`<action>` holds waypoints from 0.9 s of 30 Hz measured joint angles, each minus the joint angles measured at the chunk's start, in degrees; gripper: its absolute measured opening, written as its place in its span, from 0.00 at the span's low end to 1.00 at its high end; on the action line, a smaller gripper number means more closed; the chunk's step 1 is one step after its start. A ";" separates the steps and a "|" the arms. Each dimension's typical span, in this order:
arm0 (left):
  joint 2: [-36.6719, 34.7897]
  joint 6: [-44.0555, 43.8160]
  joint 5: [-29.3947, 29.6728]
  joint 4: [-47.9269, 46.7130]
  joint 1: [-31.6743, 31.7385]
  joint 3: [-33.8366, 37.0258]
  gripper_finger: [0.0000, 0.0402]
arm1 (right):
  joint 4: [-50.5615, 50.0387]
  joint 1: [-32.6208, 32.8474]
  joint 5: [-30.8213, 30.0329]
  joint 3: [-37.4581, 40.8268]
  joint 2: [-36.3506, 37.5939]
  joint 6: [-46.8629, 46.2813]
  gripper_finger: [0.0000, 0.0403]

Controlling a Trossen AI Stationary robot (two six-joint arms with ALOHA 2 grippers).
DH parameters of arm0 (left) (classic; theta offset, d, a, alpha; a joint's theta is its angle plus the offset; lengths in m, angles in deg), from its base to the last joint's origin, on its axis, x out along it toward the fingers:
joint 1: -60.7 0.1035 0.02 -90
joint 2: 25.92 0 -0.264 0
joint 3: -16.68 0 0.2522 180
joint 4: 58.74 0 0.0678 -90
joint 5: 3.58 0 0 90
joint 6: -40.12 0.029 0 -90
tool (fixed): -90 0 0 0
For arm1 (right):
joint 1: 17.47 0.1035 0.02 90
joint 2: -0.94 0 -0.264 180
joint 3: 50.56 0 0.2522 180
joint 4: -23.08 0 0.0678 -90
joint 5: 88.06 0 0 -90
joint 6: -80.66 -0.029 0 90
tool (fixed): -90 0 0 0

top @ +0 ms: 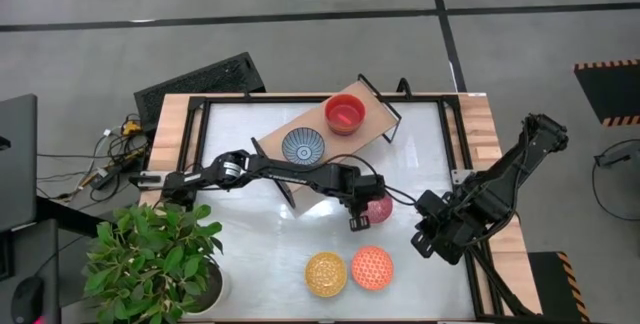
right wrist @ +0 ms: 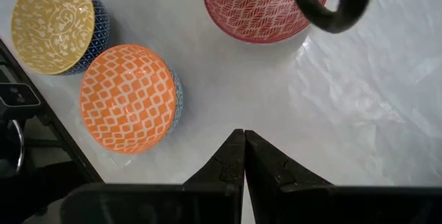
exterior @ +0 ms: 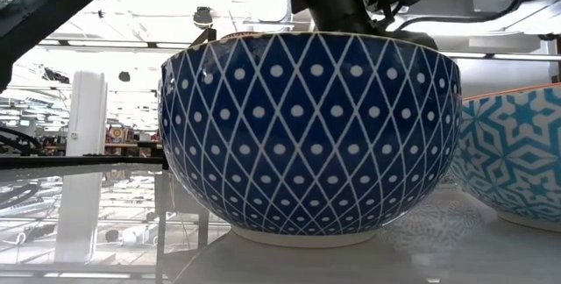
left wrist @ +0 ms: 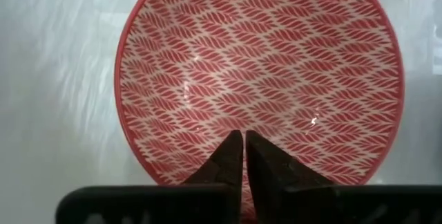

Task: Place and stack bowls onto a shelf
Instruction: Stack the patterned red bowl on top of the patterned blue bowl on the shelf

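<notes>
The left gripper [left wrist: 243, 156] has its 2 fingers pressed together with nothing between them, their tips over the near rim of the pink patterned bowl [left wrist: 259, 72]. In the high view this gripper [top: 358, 214] sits at the middle of the white table [top: 250, 234], its arm reaching in from the left edge, with the pink bowl [top: 380, 208] just beside it.

The right gripper [right wrist: 243, 148] also has its 2 fingers closed together, empty, above bare tabletop. Its arm waits at the table's right edge [top: 450, 226].

Toward the table's front edge, the yellow bowl [top: 325, 273] and the orange bowl [top: 372, 267] stand side by side, close but apart from the pink one.

The shelf [top: 325, 134] lies at an angle across the far half of the table. On it rest 2 bowls: a blue-white one [top: 303, 147] and a red-orange one [top: 344, 114], well apart, not stacked.

In the low view a dark blue bowl with white diamonds [exterior: 308, 131] fills the picture, with a lighter blue one [exterior: 513, 166] at its side.
</notes>
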 joint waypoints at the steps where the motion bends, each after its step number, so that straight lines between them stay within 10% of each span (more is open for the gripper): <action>1: 0.00 -0.10 0.08 -0.03 0.00 0.00 0.01 | 0.02 0.00 -0.01 0.00 0.00 0.00 0.09; 14: -0.17 -1.15 -4.82 -0.86 -0.55 -5.24 0.00 | 0.07 0.02 -0.06 0.00 0.00 0.02 0.09; 27: -2.36 30.15 -16.23 -6.07 -0.73 -10.62 0.20 | -0.05 0.68 0.31 0.00 0.02 1.49 0.09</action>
